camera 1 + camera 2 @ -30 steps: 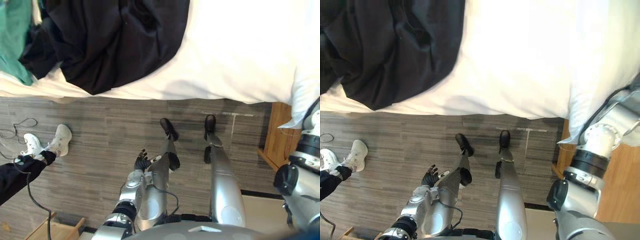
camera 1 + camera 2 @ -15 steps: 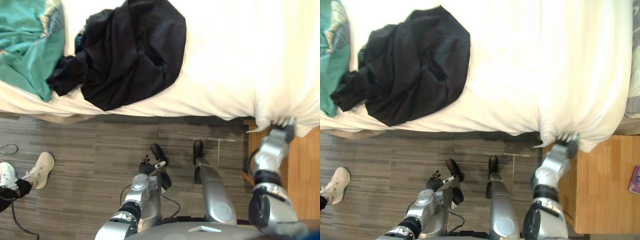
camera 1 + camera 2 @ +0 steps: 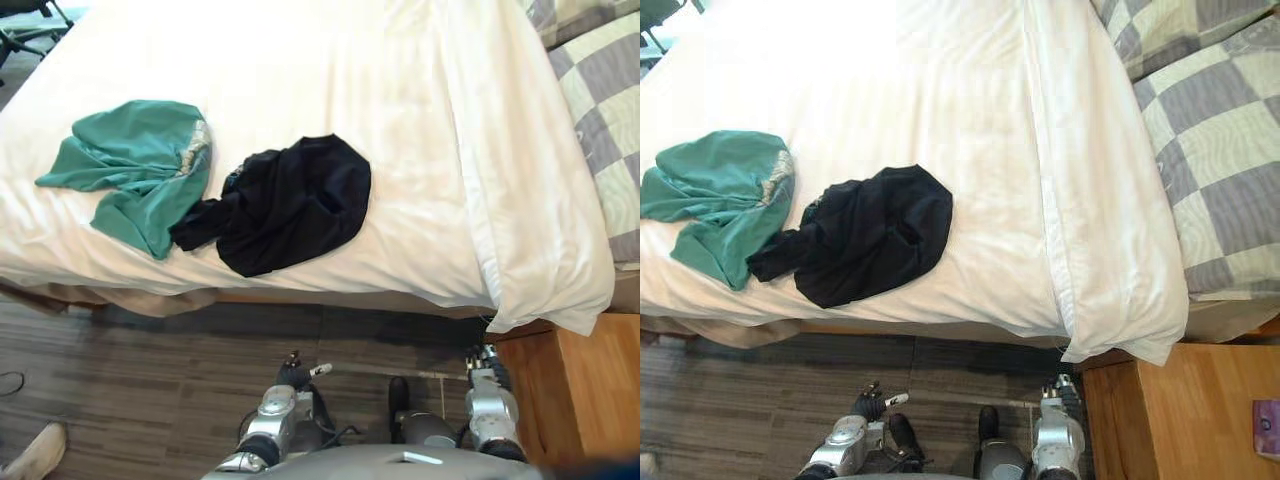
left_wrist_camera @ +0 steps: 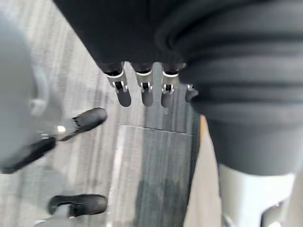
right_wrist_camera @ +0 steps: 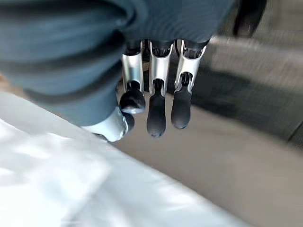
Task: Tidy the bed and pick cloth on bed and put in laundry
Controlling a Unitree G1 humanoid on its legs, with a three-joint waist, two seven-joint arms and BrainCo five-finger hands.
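Left eye view: black cloth [image 3: 290, 205] touches green cloth [image 3: 135, 165] on bed [image 3: 400, 120] (nightstand [image 3: 590, 390] beside).

There is one bed [image 3: 430, 120], and two cloths lie on it: one green cloth [image 3: 135, 165] and one black cloth [image 3: 290, 205]. Two checked pillows are at its head, the near pillow [image 3: 1225, 170] and the far pillow [image 3: 1160, 25]. One wooden nightstand [image 3: 1180, 420] stands beside the bed.

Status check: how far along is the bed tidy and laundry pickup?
Done: the white duvet lies fairly smooth. In hand: nothing; left hand and right hand hang open below the bed edge. Left: green cloth and black cloth both lie on the bed.
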